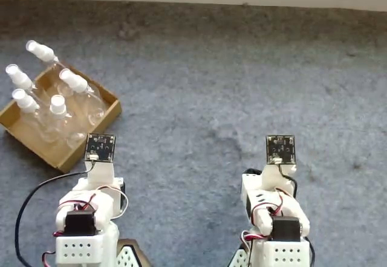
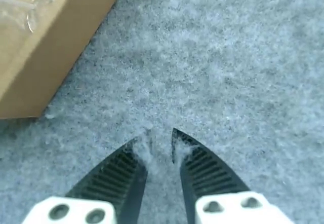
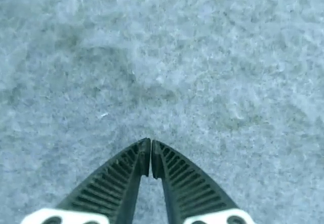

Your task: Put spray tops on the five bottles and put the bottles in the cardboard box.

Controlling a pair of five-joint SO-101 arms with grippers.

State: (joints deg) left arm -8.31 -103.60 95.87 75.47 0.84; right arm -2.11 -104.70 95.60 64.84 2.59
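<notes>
All five bottles [image 1: 57, 117] lie in the box [image 1: 112, 106] at the far left of the surface [image 1: 242, 80], each with its top [image 1: 72, 80] on, so the task looks done. What's left is likely parking both arms. The left end effector [image 2: 160, 135] is slightly parted and holds nothing; the right end effector [image 3: 151, 148] is closed and holds nothing. The box's near corner sits just beside the left arm, so any move there should go rightward, where the surface offers wide room. One top overhangs the far rim.
</notes>
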